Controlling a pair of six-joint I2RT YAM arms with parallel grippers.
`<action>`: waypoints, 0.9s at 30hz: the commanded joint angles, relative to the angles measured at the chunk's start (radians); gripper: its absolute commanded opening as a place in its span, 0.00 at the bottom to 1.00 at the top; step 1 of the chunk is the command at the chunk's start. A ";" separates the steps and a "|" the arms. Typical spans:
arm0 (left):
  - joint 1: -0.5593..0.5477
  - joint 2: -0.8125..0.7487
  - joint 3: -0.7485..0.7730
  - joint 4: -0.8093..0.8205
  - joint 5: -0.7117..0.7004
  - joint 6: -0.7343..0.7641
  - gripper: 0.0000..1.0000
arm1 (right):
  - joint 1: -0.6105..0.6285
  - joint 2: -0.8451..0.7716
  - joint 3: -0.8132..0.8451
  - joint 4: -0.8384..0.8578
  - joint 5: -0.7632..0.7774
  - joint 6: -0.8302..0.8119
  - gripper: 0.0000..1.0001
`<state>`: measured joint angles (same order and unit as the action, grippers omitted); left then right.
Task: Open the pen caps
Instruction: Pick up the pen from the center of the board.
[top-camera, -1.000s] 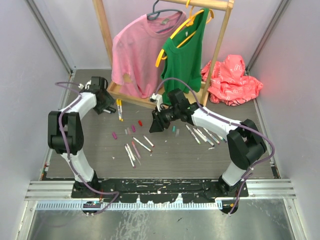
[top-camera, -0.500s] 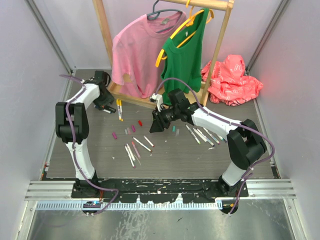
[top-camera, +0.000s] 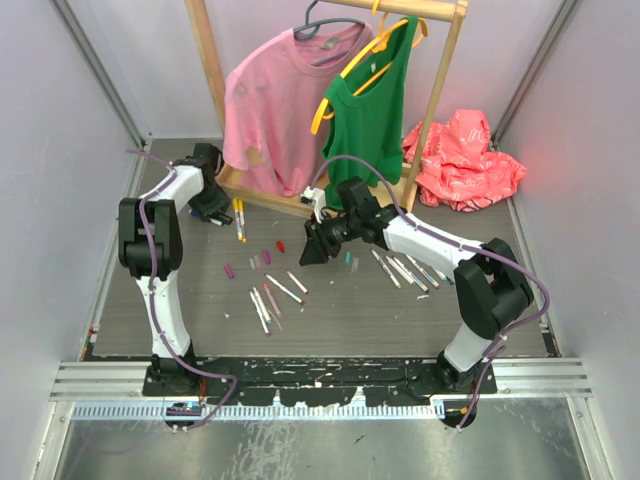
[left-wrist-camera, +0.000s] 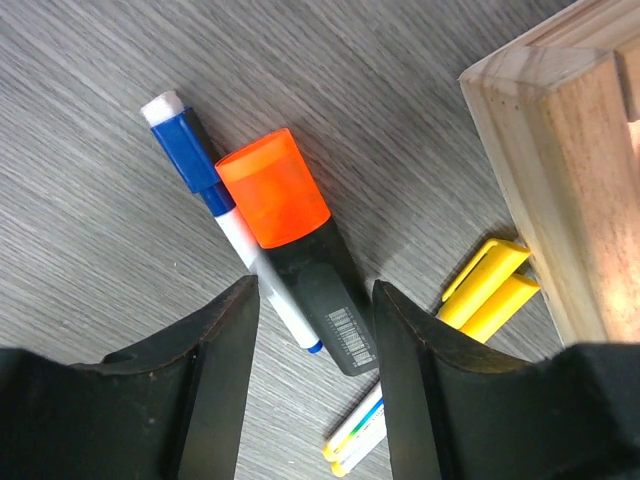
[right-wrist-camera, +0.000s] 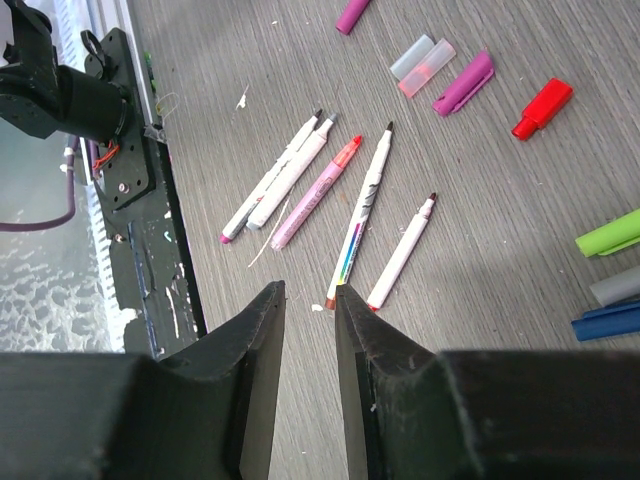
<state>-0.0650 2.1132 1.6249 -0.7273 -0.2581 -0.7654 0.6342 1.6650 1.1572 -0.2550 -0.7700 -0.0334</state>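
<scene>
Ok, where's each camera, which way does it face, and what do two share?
Top external: high behind the robot, looking down on the table; left arm, right arm show.
Left wrist: down at orange highlighter beside wooden rack; left fingers.
Right wrist: down at uncapped markers; right fingers.
Shared: top, right wrist both show red cap.

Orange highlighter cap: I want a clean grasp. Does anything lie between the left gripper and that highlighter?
Yes: a thin blue-capped marker lies right alongside the orange-capped highlighter, so both sit between the left gripper's open fingers. Nothing else intervenes.
</scene>
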 joint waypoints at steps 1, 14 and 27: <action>0.005 0.005 0.050 -0.009 0.000 0.011 0.49 | -0.004 -0.009 0.045 0.018 -0.022 -0.013 0.32; 0.005 -0.077 0.015 0.008 0.048 0.012 0.54 | -0.005 -0.010 0.044 0.019 -0.024 -0.013 0.32; 0.005 -0.036 0.032 0.013 0.052 0.003 0.46 | -0.007 -0.016 0.044 0.018 -0.026 -0.013 0.32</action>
<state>-0.0650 2.1014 1.6367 -0.7300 -0.2085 -0.7654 0.6308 1.6650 1.1576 -0.2558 -0.7731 -0.0334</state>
